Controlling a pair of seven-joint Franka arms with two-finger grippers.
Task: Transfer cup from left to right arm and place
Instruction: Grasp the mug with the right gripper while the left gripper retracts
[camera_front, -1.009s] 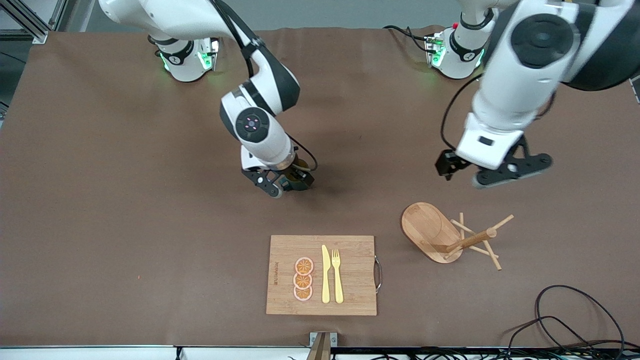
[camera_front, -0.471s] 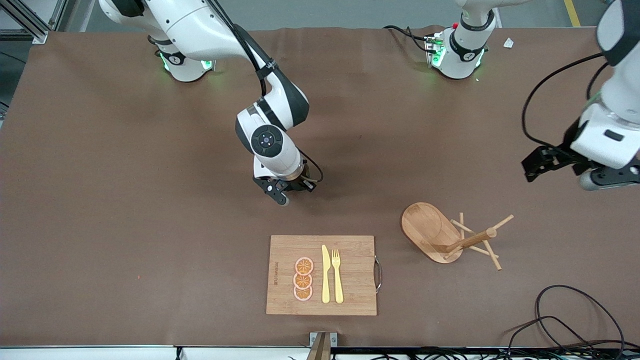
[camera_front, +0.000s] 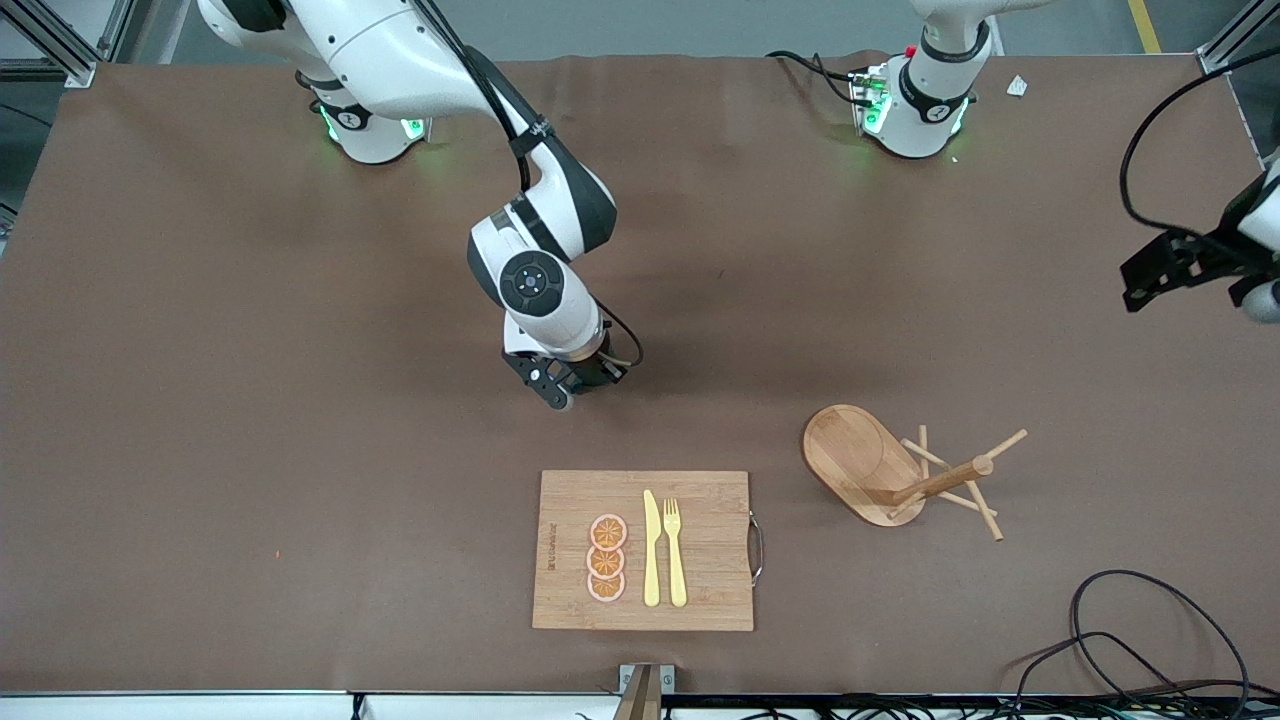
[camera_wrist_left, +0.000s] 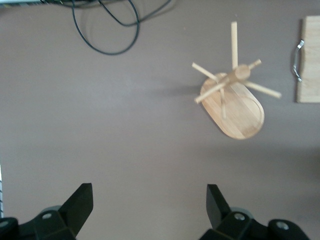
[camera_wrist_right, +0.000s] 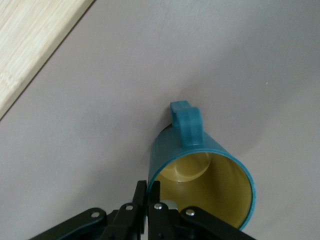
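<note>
In the right wrist view the teal cup (camera_wrist_right: 200, 165) shows its yellow inside and a small handle (camera_wrist_right: 187, 122). My right gripper (camera_wrist_right: 148, 192) is shut on the cup's rim, one finger inside the wall and one outside. Seen from the front, the right gripper (camera_front: 565, 385) is low over the middle of the table, farther from the camera than the cutting board, and the hand hides most of the cup. My left gripper (camera_front: 1200, 285) hangs open with nothing in it at the left arm's end of the table. Its fingers (camera_wrist_left: 80, 200) frame bare table.
A wooden cutting board (camera_front: 700, 550) with orange slices, a knife and a fork lies near the front edge. The wooden peg rack (camera_front: 870, 465) stands upright beside it, toward the left arm's end. Black cables (camera_front: 1130, 620) coil at the front corner there.
The right gripper has closed on the cup's rim. The left arm has swung away from the middle toward its own end of the table, still open.
</note>
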